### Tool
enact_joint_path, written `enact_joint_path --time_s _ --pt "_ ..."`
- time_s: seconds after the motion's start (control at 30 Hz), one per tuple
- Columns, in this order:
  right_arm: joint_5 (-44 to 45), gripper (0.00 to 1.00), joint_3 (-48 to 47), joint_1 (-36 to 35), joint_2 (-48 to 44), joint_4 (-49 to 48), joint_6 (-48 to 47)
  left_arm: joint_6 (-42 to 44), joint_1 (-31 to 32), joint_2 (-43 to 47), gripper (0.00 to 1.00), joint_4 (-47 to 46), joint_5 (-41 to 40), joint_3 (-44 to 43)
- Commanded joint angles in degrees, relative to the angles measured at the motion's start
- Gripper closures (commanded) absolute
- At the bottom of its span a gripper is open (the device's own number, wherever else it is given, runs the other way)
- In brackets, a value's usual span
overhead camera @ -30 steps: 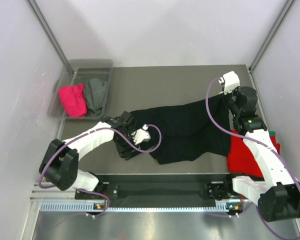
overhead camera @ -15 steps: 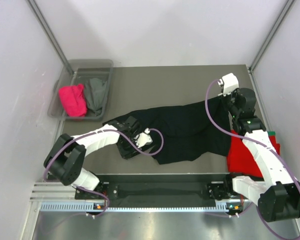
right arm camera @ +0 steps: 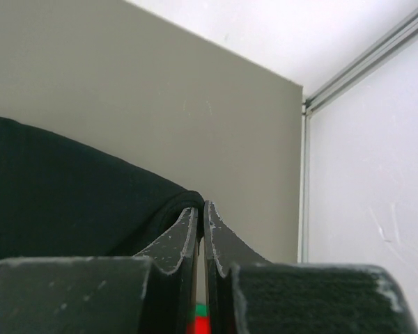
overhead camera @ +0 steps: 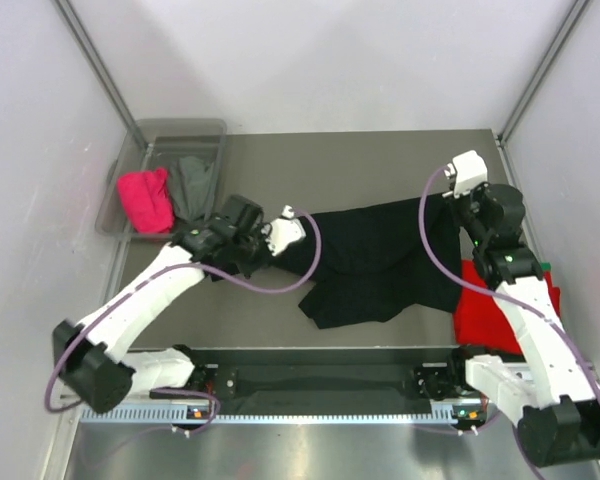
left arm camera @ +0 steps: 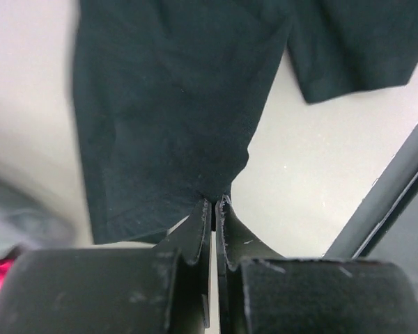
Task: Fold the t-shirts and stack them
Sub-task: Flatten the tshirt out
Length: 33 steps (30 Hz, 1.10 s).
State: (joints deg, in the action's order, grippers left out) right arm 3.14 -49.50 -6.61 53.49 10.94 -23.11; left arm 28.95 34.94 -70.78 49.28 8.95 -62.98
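While the left claw (left arm camera: 214, 203) is clamped on one edge of the black t-shirt (overhead camera: 380, 255) and the right claw (right arm camera: 200, 206) on the opposite edge, the shirt spans the table (overhead camera: 320, 165). Spreading seems in hand, and the next move likely calls for an even pull to flatten it.

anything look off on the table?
Nothing damaged. The black t-shirt lies bunched and skewed, pinched at opposite ends by left fingers and right fingers; pink t-shirt and grey t-shirt sit crumpled in the tub.

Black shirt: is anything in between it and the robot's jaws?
No, nothing visible. The left gripper and the right gripper each have their jaws shut right on an edge of the black shirt.
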Motion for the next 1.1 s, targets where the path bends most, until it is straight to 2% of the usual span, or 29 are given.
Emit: enact_joint_path --time_s 0.0,0.13,0.2,0.33,0.37,0.4,0.43,0.53,0.57,0.6,0.63,0.67,0.73,0.83,0.93,1.07 --pt "-0.5 1.0 -3.2 0.5 -6.0 2.7 1.6 3.0 -1.8 4.9 1.0 7.4 4.8 -1.7" --pt "0.2 1.0 -3.8 0.9 -7.6 4.9 1.7 4.3 -2.8 7.0 1.0 6.1 2.8 -0.6" --pt "1.2 1.0 -4.2 1.3 -5.3 2.8 1.1 5.5 -2.9 5.9 1.0 2.4 -2.2 0.1" --pt "2.3 1.0 -8.8 2.8 4.8 -3.2 0.3 11.4 -3.8 0.3 1.0 -17.3 -13.1 1.6" --pt "2.0 1.0 -12.1 3.8 9.6 -6.0 0.3 13.0 -5.6 -8.4 1.0 -19.9 -13.0 -2.4" --pt "2.0 1.0 -14.0 4.2 9.7 -6.0 0.6 13.0 -6.7 -8.5 1.0 -19.9 -13.0 -2.4" --pt "1.8 1.0 -16.1 4.7 14.7 -6.8 1.0 11.0 -7.9 -16.0 1.0 -18.7 -11.6 -9.6" --pt "1.4 1.0 -22.1 5.5 22.3 -6.6 2.3 6.0 -11.9 -25.8 1.0 -13.3 -9.2 -24.4" --pt "1.1 1.0 -22.9 5.5 23.4 -6.6 2.6 3.6 -12.4 -28.7 0.98 -13.5 -9.3 -25.7" --pt "1.0 1.0 -22.6 5.6 24.2 -6.9 2.9 2.9 -12.7 -29.1 0.91 -15.2 -10.2 -25.5" --pt "0.6 1.0 -22.1 5.5 25.2 -7.1 2.9 2.8 -12.4 -28.7 0.74 -17.2 -11.3 -22.0" --pt "0.6 1.0 -20.8 5.6 25.5 -7.5 3.0 2.4 -12.4 -26.7 0.6 -24.1 -14.1 -19.4" --pt "0.6 1.0 -19.2 5.5 26.0 -8.7 3.0 2.1 -12.1 -24.2 0.51 -29.5 -16.4 -12.3" --pt "-0.6 1.0 -15.5 5.5 25.3 -10.0 3.5 0.8 -12.1 -19.1 0.49 -29.2 -14.4 -7.2" --pt "-1.5 1.0 -12.8 5.5 24.6 -10.5 4.6 4.3 -12.0 -14.5 0.5 -28.5 -9.2 -1.5" --pt "-2.7 1.0 -10.8 5.5 24.6 -10.5 6.2 7.1 -11.9 -17.2 0.48 -27.4 -8.4 -0.6"
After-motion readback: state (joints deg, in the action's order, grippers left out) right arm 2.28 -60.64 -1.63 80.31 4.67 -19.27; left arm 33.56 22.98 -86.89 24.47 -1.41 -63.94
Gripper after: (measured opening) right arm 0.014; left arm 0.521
